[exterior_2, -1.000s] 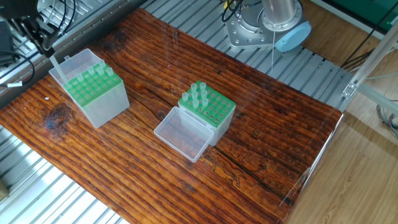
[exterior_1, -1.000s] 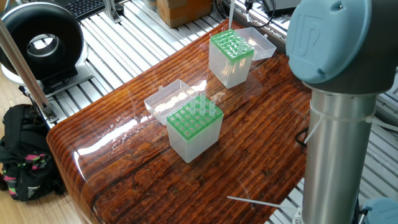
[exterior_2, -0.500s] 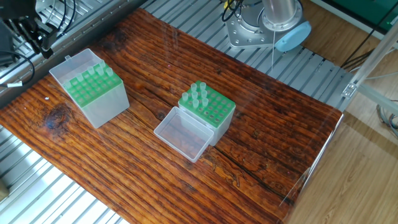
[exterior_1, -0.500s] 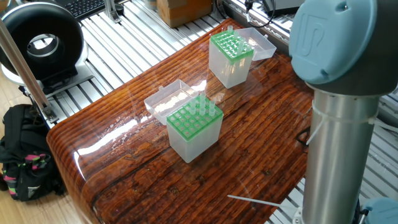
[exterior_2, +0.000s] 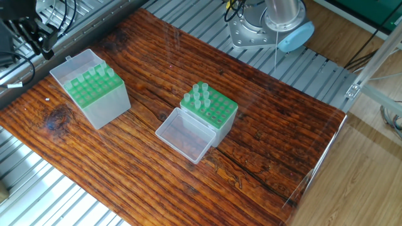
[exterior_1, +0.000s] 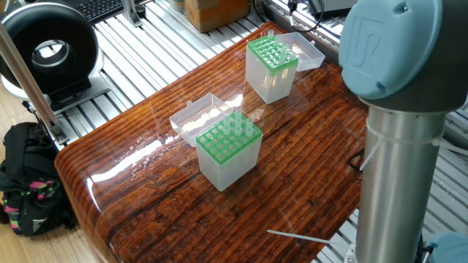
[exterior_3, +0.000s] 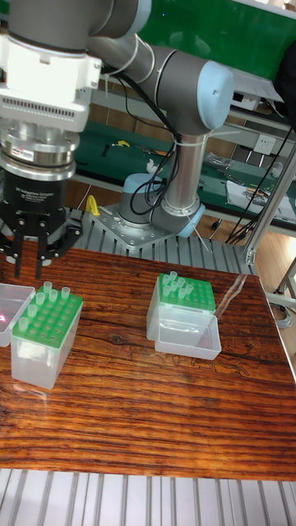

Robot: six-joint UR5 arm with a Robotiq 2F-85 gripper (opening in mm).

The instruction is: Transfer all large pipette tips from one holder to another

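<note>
Two clear holders with green racks stand on the wooden table, both with lids open. The left holder (exterior_3: 45, 329) (exterior_2: 94, 91) (exterior_1: 270, 62) carries several large pipette tips (exterior_3: 43, 297) in its back rows. The other holder (exterior_3: 182, 304) (exterior_2: 210, 110) (exterior_1: 228, 146) has a few tips (exterior_3: 174, 283) (exterior_2: 199, 94) at one corner. My gripper (exterior_3: 29, 265) hangs just above the left holder's back edge. It is open, with nothing visible between its fingers (exterior_3: 18, 259).
The arm's grey column (exterior_1: 398, 153) stands at one side of the table, its base (exterior_2: 264, 31) on the aluminium slats. The middle holder's open lid (exterior_2: 184, 135) hangs from its hinge, off the table. A thin white cable tie end sticks out from the arm near the table's edge. A black bag (exterior_1: 29, 183) sits on the floor.
One second ago a tip hung from the gripper over the left holder's back corner. It now stands in the rack, and the gripper is empty.
</note>
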